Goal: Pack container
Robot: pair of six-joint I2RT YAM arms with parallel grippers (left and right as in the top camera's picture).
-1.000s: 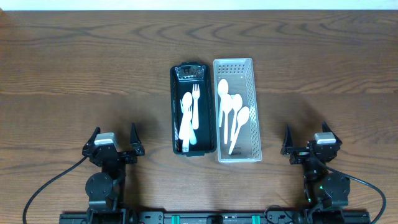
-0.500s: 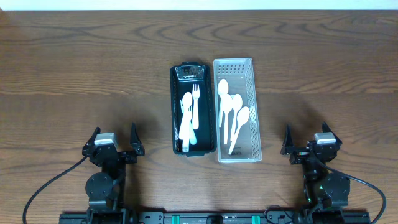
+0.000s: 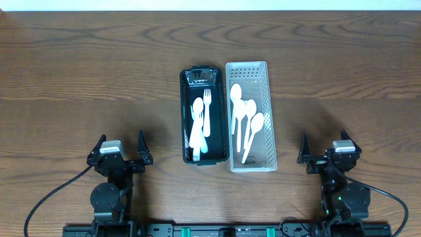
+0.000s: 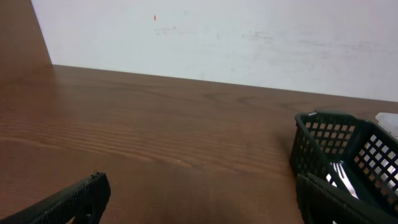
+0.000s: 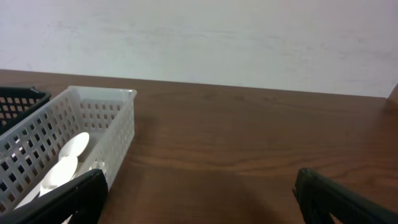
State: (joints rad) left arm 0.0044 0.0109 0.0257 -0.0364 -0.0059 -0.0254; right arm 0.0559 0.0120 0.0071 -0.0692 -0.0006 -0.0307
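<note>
A black basket (image 3: 185,118) stands at the table's middle and holds white plastic cutlery (image 3: 200,122), a fork and spoons among it. A white basket (image 3: 268,112) touches its right side and holds white spoons (image 3: 245,118). My left gripper (image 3: 121,146) is open and empty near the front edge, left of the baskets. My right gripper (image 3: 325,143) is open and empty near the front edge, right of them. The left wrist view shows the black basket (image 4: 311,134) at right behind the right finger. The right wrist view shows the white basket (image 5: 115,124) at left behind the left finger.
Both arms' bases and cables sit at the front edge of the brown wooden table (image 3: 79,72). A white wall (image 4: 217,37) rises behind the table's far edge.
</note>
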